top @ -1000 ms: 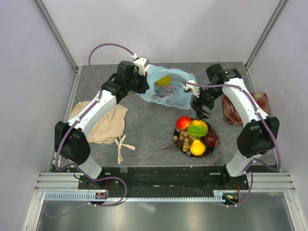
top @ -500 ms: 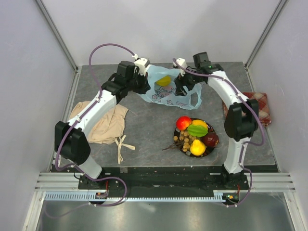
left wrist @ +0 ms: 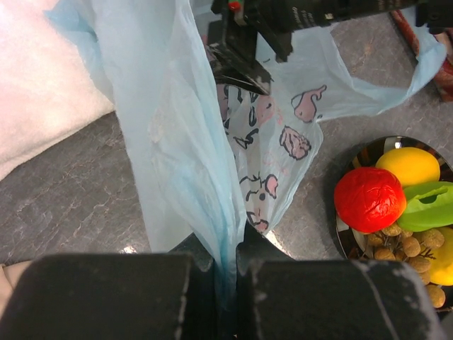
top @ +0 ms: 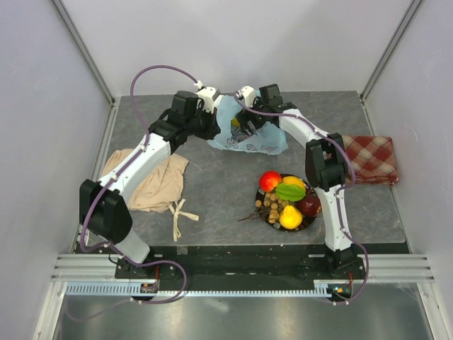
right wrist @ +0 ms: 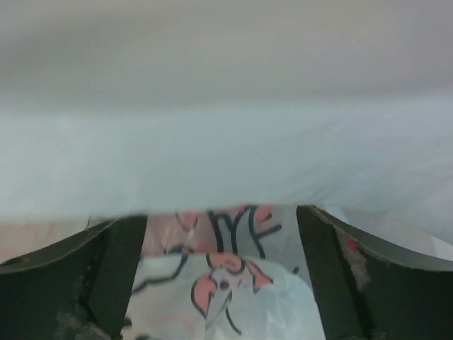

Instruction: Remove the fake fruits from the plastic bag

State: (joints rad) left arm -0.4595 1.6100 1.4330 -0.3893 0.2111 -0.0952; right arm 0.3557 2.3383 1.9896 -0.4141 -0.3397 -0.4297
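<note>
The light-blue plastic bag (top: 263, 138) with its pink-and-dark print lies at the back middle of the table. My left gripper (top: 212, 119) is shut on the bag's left edge and holds it up; the left wrist view shows the film (left wrist: 212, 177) pinched between the fingers (left wrist: 297, 297). My right gripper (top: 243, 127) is at the bag's mouth, with its jaws apart and printed film (right wrist: 226, 283) between them. A bit of yellow fruit (top: 234, 122) shows in the bag beside it. Several fake fruits lie on a dark plate (top: 263, 212): red apple (top: 269, 181), green piece (top: 290, 191), yellow pear (top: 290, 217), tan berries (top: 271, 207).
A beige cloth (top: 152, 180) lies at the left under the left arm. A red plaid cloth (top: 371, 157) lies at the right edge. The pale back wall shows behind the bag in the left wrist view. Frame posts and walls ring the table.
My right arm has swung left and back from beside the plate to the bag's mouth, uncovering the plaid cloth. The left gripper has kept its hold. The yellow fruit is now mostly hidden.
</note>
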